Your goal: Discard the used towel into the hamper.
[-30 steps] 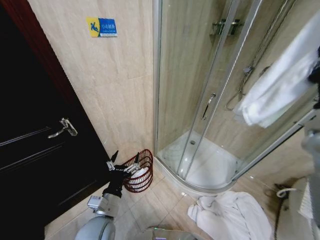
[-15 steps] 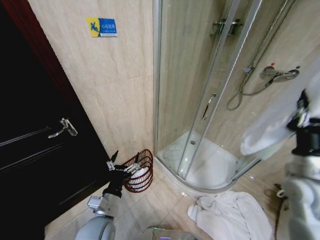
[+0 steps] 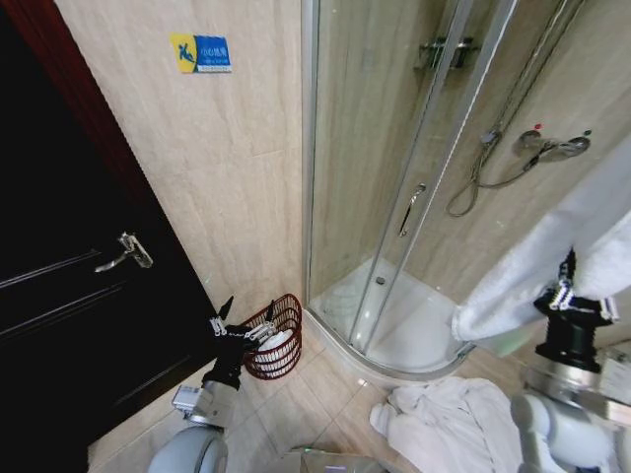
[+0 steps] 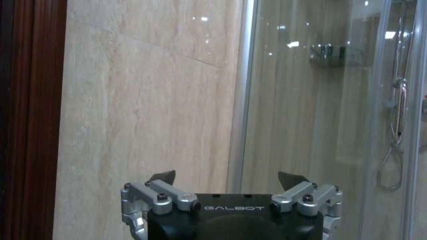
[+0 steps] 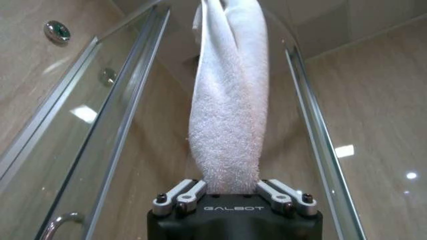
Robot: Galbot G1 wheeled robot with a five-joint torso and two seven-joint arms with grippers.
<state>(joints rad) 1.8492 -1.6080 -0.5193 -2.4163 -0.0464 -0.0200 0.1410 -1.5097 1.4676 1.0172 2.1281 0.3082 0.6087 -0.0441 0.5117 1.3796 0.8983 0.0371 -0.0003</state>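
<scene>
Setting: a tiled bathroom seen from the head view, with a dark door (image 3: 59, 296) at the left edge, a beige tiled wall (image 3: 227, 177) in the middle and a glass shower enclosure (image 3: 414, 197) to the right.

Right gripper (image 3: 577, 296): raised at the right edge of the head view, in front of the shower glass. Its fingers are clamped together on the towel (image 3: 552, 266); the right wrist view shows the same white terry towel (image 5: 227, 125) pinched between the two fingers of the right gripper (image 5: 230, 192) and stretching away from them in a twisted band.

Towel: white, held at its narrow gathered part; its wide folded body hangs out to the left of the gripper, in the air, above the curved shower tray (image 3: 414, 335).

Hamper (image 3: 276, 335): a reddish-brown wire basket standing on the floor (image 3: 315, 414) at the foot of the tiled wall, between the door and the corner of the shower tray. Something white lies inside it.

Left gripper (image 3: 244, 320): low, just beside the hamper on its door side, fingers spread apart and holding nothing. In the left wrist view the left gripper (image 4: 230, 180) shows both fingertips well separated, facing the wall and shower glass.

Floor pile: a second heap of white cloth (image 3: 454, 424) lies crumpled on the floor tiles below the shower tray's rim.

Sign: a blue and yellow sticker (image 3: 200, 52) high on the tiled wall.
</scene>
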